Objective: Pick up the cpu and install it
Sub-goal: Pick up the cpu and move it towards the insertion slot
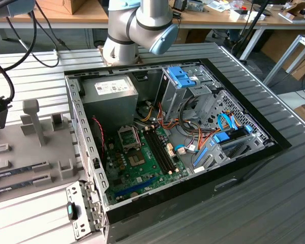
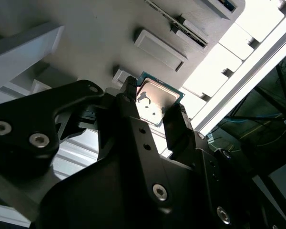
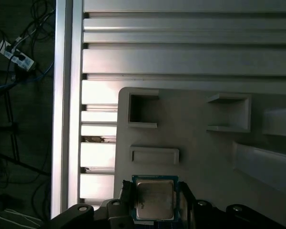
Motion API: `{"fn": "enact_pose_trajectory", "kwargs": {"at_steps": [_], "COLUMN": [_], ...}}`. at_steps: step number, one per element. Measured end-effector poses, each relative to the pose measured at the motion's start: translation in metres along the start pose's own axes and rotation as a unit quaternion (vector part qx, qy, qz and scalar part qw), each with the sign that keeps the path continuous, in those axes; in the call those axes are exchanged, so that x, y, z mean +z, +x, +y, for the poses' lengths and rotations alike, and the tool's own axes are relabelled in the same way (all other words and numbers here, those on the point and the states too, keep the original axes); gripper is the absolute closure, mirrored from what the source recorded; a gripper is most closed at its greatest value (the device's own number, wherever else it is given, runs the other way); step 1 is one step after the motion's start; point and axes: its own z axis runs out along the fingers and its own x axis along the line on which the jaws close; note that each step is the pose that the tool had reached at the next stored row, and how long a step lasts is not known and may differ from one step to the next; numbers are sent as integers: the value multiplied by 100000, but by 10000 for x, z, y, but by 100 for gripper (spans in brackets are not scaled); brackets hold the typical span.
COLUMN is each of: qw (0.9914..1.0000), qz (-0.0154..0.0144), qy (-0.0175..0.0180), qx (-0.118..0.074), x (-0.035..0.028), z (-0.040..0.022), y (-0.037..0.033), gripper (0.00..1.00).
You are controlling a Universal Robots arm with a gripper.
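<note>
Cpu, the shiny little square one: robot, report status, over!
Gripper shut on the small silvery-grey square cpu with green rim. Cpu at the pale grey plastic tray, not in the open black computer case. Nothing blocking seen.

exterior view sits high and well back, looking down at a slant across the ribbed aluminium counter onto the open black computer case, with the grey-and-blue robot arm beyond it. first wrist view rides close behind the black end effector, facing straight down on the flat grey fixture plate and the counter's slats. second wrist view sits nearer still, peering obliquely past the fingers. both wrist views share the silvery, green-rimmed square cpu clamped there, and the plate's pockets. that plate lies on the exterior view's left.
</note>
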Motion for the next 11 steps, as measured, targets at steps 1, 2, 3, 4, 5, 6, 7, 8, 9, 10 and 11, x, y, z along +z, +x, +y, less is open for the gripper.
{"fn": "enact_pose_trajectory", "kwargs": {"at_steps": [1, 2, 3, 4, 5, 6, 7, 8, 9, 10, 11], "qw": [100000, 100000, 100000, 100000, 100000, 100000, 100000, 100000, 100000, 100000, 100000], "qz": [1, 1, 2, 0, 2, 1, 0, -2, 1, 4, 2], "qy": [-1, -2, -2, -5, -4, -9, -9, -14, -12, -16, -20], "qx": [-1, -2, -4, -3, -3, -3, -3, -2, -2, -3, -5], "x": [-9, -20, -30, -39, -47, -61, -70, -81, -90, -107, -113], "z": [0, 0, 0, 0, 0, 0, 0, 0, 0, -1, -1], "y": [0, 1, 1, 1, 1, 2, 2, 2, 2, 3, 3], "gripper": [53, 53, 53, 53, 53, 53, 53, 53, 53, 53, 53]}}
